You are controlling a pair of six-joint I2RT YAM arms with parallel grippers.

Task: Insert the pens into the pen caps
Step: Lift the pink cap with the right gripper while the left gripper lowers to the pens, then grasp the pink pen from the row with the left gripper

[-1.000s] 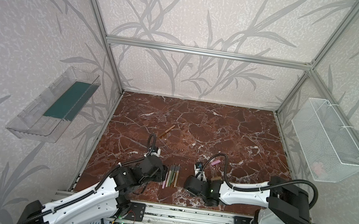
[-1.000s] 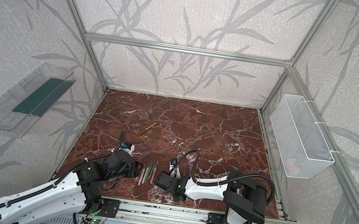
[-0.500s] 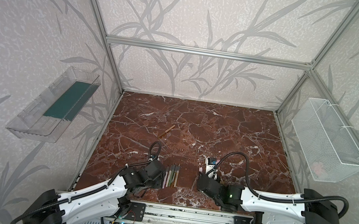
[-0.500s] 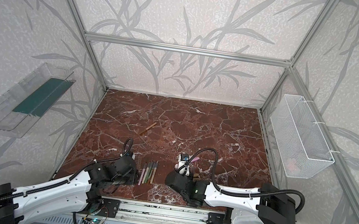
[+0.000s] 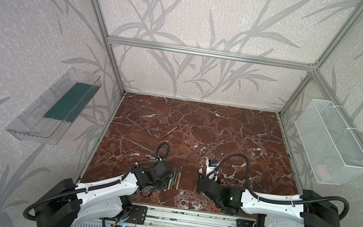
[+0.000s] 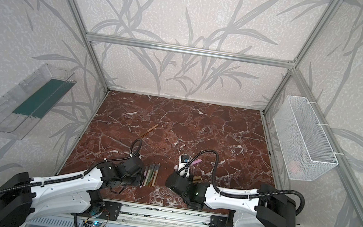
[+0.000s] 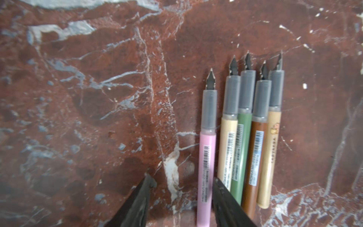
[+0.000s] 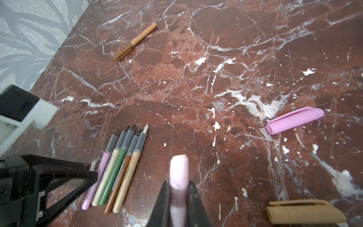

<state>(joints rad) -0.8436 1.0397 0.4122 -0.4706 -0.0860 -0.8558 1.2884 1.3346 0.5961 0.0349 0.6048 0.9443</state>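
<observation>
Marble table (image 5: 221, 134), with both arms reaching in over its front edge. The left end effector (image 7: 181, 177) has its fingers spread, low at the left side of the pen row. The right end effector (image 8: 178, 182) is holding a pale pink cap (image 8: 179, 167) upright, to the right of the row. Five uncapped pens (image 7: 242, 137) lie side by side near the front edge, left of centre, with their long axes front to back and their nibs toward the back edge. The pink pen (image 7: 207, 157), leftmost, has its tail between the spread fingers, unpinched. The left arm is nearer and is likely the one to take it.
</observation>
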